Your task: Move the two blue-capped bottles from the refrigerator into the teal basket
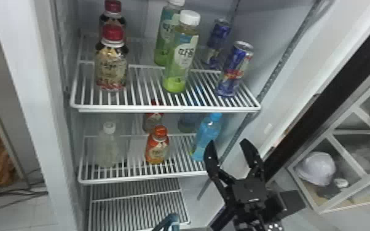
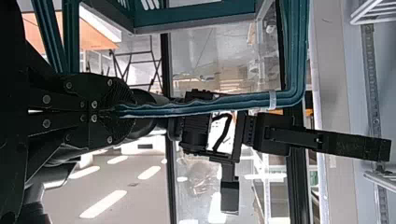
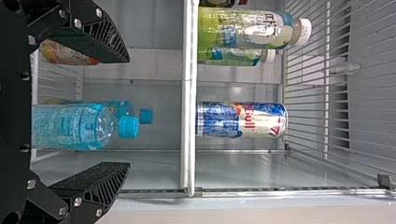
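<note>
Gaping wide, the right gripper faced two blue-capped bottles with pale-printed labels on the middle shelf; the left gripper pinched the teal basket by its handle.

The site is best classed as a lab or workshop; the exact type cannot be confirmed. An open refrigerator is fitted with white wire shelves, on which red-capped bottles and slim cans are spaced apart, as in a shop display. A work area is suggested instead by dark cables laid loose across a pale floor, and by a metal-framed rack in which a white, helmet-like object is stored. In the left wrist view, a thin-barred metal frame and long bright strips are seen in a large room.
</note>
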Robot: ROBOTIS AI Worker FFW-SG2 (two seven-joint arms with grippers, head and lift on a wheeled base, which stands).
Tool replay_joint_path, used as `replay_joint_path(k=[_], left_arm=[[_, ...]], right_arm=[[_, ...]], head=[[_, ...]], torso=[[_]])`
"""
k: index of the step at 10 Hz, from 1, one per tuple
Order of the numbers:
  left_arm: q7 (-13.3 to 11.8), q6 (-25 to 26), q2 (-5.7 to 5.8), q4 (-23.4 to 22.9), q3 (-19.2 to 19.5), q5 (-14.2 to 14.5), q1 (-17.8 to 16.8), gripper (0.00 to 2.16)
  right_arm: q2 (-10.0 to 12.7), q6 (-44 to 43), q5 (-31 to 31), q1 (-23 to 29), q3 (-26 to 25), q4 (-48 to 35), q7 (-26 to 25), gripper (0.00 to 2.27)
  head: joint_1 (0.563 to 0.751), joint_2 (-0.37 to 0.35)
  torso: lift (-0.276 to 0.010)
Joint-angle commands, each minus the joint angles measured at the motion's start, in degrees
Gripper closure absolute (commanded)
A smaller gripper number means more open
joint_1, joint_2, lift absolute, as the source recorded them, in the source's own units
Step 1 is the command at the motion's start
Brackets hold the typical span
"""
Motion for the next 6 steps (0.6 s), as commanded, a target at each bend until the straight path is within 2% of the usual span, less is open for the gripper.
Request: replay_joint_path(k=[1, 6], left_arm=[[-0.01, 0.14, -0.01, 0.00, -0.16, 0.17, 0.14, 1.16], [-0.10, 0.14, 0.08, 0.00, -0.42, 0.34, 0.14, 1.16]], right_arm=[[0.13, 0.00, 0.00, 0.27, -0.23, -0.36, -0.17, 0.24], [0.22, 0.14, -0.18, 0.98, -0.50, -0.93, -0.44, 0.24]], head=[[0.695, -0.350], [0.695, -0.350]], torso=[[-0.136], [-0.136]])
